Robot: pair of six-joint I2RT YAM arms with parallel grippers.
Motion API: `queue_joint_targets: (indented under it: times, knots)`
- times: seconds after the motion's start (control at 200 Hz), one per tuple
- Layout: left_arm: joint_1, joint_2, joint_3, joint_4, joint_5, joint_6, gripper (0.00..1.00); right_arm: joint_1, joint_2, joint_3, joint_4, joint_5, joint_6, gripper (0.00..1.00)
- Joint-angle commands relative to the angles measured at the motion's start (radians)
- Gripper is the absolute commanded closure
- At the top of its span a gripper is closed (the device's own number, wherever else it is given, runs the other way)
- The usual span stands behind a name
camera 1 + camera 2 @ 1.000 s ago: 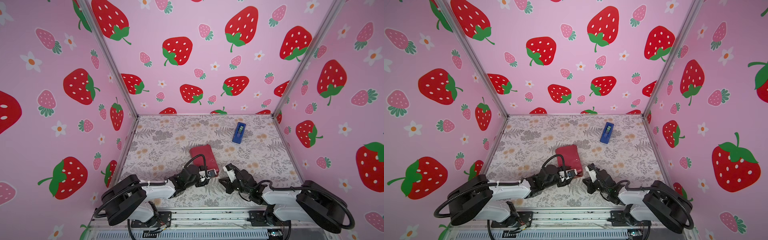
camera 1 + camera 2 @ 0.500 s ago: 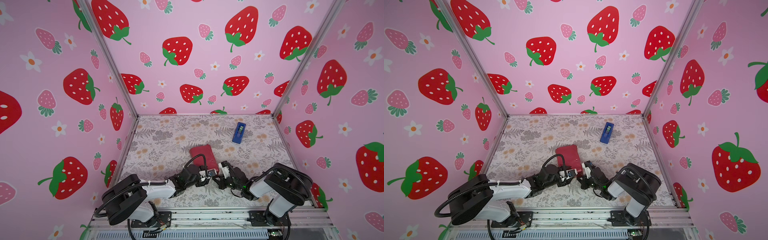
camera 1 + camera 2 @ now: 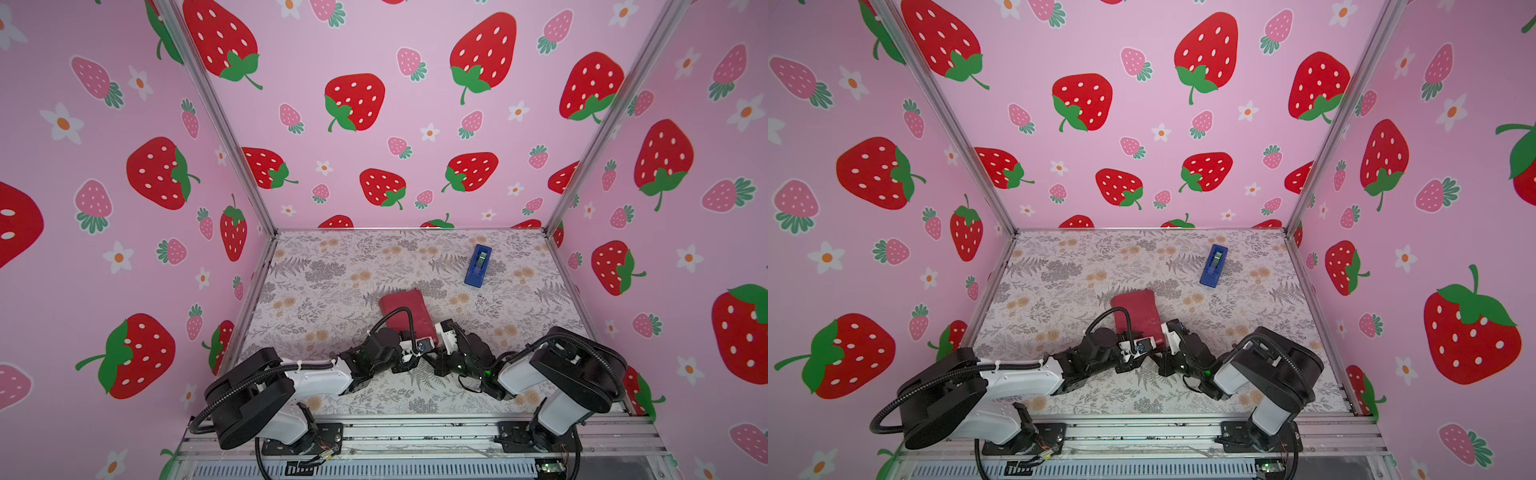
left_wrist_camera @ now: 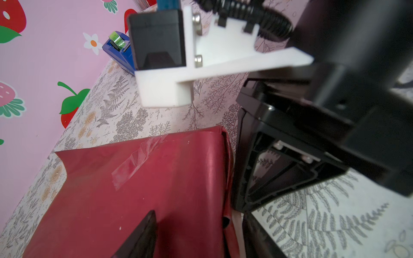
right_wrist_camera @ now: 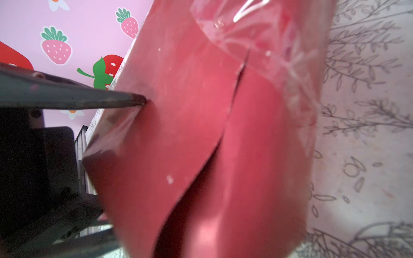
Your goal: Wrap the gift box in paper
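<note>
Notably, we found the gift box fully hidden inside the paper (image 3: 402, 309), which lay on the floral table cover (image 3: 332, 266); all positions below refer to the paper. Its long axis ran from the arms' side toward the back wall, so its near end faced both tools. The left gripper (image 3: 417, 337) sat at that near end with jaws apart, 1 finger (image 4: 143, 234) resting on the top face; we saw no clamp. The right gripper (image 3: 438, 345) stood closed at the near right corner; we could not tell whether it pinched a fold. Both were about equally near. We judged that the loose near-end flaps needed folding next. 1 tape strip (image 4: 136, 162) crossed the top seam. The tape dispenser (image 3: 478, 266) stood beyond the far right corner, well apart. Pink strawberry walls (image 3: 374, 124) enclosed 3 sides.
</note>
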Motion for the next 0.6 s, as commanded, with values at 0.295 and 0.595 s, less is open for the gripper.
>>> queue_joint_targets:
  times: [0.295,0.595]
  knots:
    - [-0.039,-0.11,-0.015,-0.191,-0.056,-0.024,0.35,0.004,-0.024,0.019,0.01,0.013,0.024,1.0]
    - [-0.106,-0.039,-0.022,-0.14,-0.213,-0.098,0.39,0.004,-0.035,0.019,-0.005,0.014,0.018,1.0]
